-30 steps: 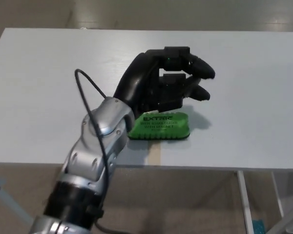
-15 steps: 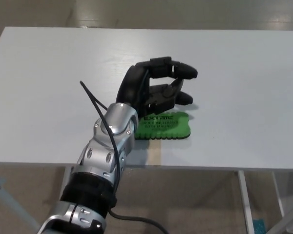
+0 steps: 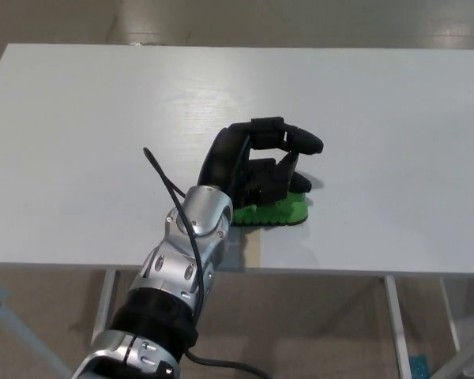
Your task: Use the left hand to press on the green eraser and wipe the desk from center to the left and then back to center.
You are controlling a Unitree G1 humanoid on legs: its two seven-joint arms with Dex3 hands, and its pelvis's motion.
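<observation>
The green eraser (image 3: 278,211) lies flat on the white desk (image 3: 103,126), near the front edge at about the middle. My left hand (image 3: 257,164) is over it and covers most of its top, so only a green strip at the front and right shows. The black fingers (image 3: 300,142) are curled forward past the eraser's far side, not wrapped around it. Whether the palm touches the eraser cannot be made out. My silver left forearm (image 3: 186,245) rises from the lower left. The right hand does not show.
The desk's front edge (image 3: 340,273) runs just below the eraser. A tan strip (image 3: 251,251) sits at that edge under the wrist. Desk legs and floor show below.
My left hand has come down and toward me over the eraser, hiding the printed label that was readable before. The forearm has shifted right. The eraser stays in place.
</observation>
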